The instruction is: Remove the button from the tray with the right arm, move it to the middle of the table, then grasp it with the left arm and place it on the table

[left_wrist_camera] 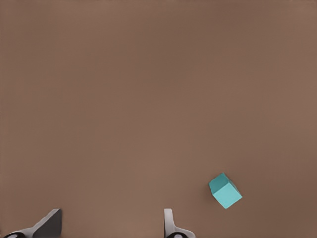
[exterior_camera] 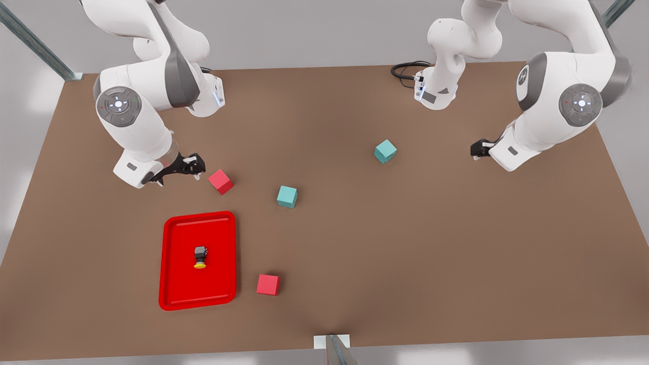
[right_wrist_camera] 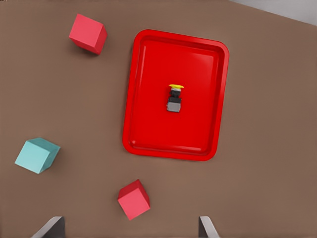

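Button (exterior_camera: 200, 257) lengthwise in tray (exterior_camera: 172, 291)

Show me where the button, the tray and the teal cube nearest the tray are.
button (exterior_camera: 200, 256), front view, black body.
tray (exterior_camera: 172, 294), front view, bare floor near its corner.
teal cube (exterior_camera: 287, 196), front view, top face.

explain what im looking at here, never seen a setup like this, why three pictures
These are simulator renders of two white robot arms over a brown table. One picture comes from a camera off the arms; the other two come from cameras on each arm's wrist, looking down past its fingers.

The right gripper, on the front view's left, hangs open near a red cube; its wrist camera sees the red tray with the small yellow-capped button lying inside.

The left gripper, on the front view's right, also hangs open, near a teal cube. Another teal cube and red cube lie loose. Nothing is held.
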Available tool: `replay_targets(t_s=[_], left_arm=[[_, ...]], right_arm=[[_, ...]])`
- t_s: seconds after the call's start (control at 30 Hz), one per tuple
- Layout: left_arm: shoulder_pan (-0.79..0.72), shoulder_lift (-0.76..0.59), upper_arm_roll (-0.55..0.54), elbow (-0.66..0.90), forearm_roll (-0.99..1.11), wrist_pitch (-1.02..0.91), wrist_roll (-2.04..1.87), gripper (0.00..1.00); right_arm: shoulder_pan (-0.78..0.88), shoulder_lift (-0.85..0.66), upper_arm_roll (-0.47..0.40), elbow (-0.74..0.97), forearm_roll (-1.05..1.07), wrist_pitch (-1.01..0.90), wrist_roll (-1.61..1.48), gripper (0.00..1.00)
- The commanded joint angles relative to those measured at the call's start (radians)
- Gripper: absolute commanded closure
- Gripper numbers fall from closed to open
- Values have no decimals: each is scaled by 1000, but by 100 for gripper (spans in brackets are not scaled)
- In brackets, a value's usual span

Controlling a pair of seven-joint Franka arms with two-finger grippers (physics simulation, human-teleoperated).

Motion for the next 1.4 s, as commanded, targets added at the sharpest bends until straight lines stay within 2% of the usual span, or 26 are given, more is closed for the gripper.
replay_targets(t_s=[0.0,0.07,0.1,0.23,0.3,0.33,0.4,0.5,0.53,0.7,0.93,1.37], left_arm=[[-3,0,1,-1,21,100,-9,0],[-3,2,1,-1,21,100,-9,0],[-3,5,1,-1,21,103,-9,0],[-3,7,1,-1,21,101,-9,0],[-3,7,1,-1,21,101,-8,0],[-3,7,1,-1,21,101,-8,0],[-3,13,1,-1,21,101,-8,0],[-3,16,1,-1,21,101,-8,0],[-3,16,1,-1,21,101,-8,0],[-3,20,1,-1,21,100,-8,0],[-3,26,1,-3,21,101,-6,0],[-5,48,1,-3,23,101,-6,0]], right_arm=[[1,3,1,8,0,6,87,0],[3,10,3,2,0,-15,100,0],[0,35,3,2,10,-84,104,0],[-8,230,3,56,9,-54,93,0],[-37,372,0,76,-2,70,92,0],[-46,423,0,76,-40,248,80,0],[-98,512,0,59,-85,403,80,0],[-155,549,-2,-71,-92,638,89,0],[-180,550,-2,-168,-92,814,92,0],[-184,563,-2,-213,-92,949,158,0],[-183,615,-17,-182,-201,988,147,0],[-189,610,-19,-234,-203,945,158,0]])
